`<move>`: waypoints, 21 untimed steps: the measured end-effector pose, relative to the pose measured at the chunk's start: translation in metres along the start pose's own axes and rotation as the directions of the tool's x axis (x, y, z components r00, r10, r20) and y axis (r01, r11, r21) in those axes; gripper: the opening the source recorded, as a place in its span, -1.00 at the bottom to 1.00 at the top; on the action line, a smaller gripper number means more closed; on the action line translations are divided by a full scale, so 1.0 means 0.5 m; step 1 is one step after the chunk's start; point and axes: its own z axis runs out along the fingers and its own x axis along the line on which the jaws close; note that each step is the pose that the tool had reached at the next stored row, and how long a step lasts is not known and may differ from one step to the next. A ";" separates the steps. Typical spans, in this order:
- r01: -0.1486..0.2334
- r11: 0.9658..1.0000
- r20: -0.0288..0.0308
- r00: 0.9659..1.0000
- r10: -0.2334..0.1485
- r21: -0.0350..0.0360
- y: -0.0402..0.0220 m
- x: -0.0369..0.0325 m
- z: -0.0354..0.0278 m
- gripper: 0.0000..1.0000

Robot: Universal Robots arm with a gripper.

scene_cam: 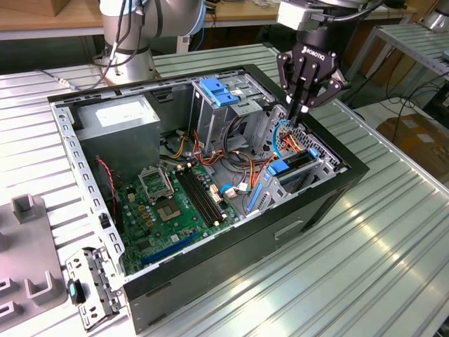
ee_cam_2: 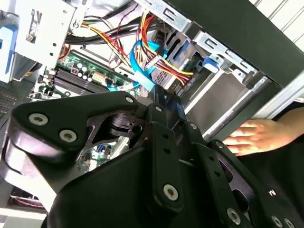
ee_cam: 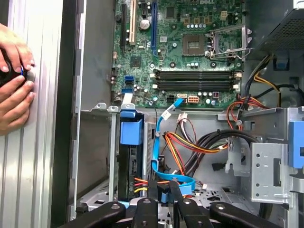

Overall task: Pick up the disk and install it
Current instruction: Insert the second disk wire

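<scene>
One drive bay matters here, at the right of the exterior view, and your hand (scene_cam: 303,107) hangs right above it. The disk (scene_cam: 297,164) is not in your grip. It stands on edge inside that bay in the open case (scene_cam: 210,281), with its blue rail end facing the motherboard (scene_cam: 168,203). In the first wrist view the disk (ee_cam: 129,166) sits just beside your fingertips (ee_cam: 153,192), apart from them.

Your hand is narrow, its fingers drawn close together. They sit among the blue cable (ee_cam: 159,142) and the red and yellow wires (ee_cam: 190,142), and I cannot tell whether they nip the blue cable.

To my eye the disk looks set into its bay, though whether it is fully home is hidden by the cage. For this step, work slowly and stay square to the bay, because the wires crowd the opening and a sideways drift would likely snag them. Watch the cable loop more than the disk.

Mind too a person's hands (ee_cam: 16,102), holding a black device clear of the case's outer wall.
</scene>
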 end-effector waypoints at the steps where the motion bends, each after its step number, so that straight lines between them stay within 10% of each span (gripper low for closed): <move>1: 0.000 1.000 0.000 1.000 0.000 0.000 0.000 -0.001 0.004 -0.52; 8: -0.001 1.000 -0.012 1.000 0.001 0.000 -0.002 -0.003 0.016 -0.79; 14: -0.001 1.000 -0.016 1.000 0.001 -0.001 -0.002 -0.003 0.017 -0.79; 21: -0.002 1.000 -0.035 0.999 0.002 -0.001 -0.002 -0.004 0.025 -0.64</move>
